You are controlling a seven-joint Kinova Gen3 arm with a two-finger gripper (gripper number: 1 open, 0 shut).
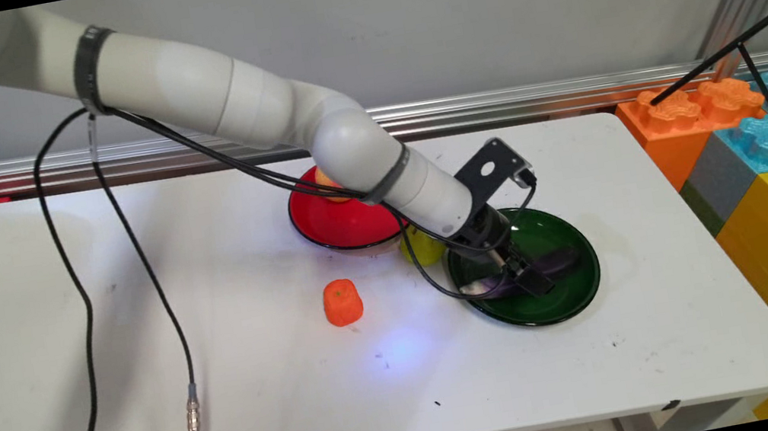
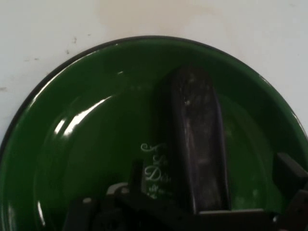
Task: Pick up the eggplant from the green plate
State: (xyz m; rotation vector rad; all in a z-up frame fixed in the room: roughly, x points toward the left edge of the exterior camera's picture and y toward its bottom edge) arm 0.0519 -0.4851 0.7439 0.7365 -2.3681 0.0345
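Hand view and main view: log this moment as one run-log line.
gripper: in green plate, at dark eggplant | fingers: open | nearby: yellow toy, red plate, orange toy

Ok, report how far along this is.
Done: eggplant lies in green plate, a fruit in red plate. In hand: open end effector straddles the eggplant, not gripping. Left, perhaps: orange piece and yellow piece sit on the table, outside both plates.
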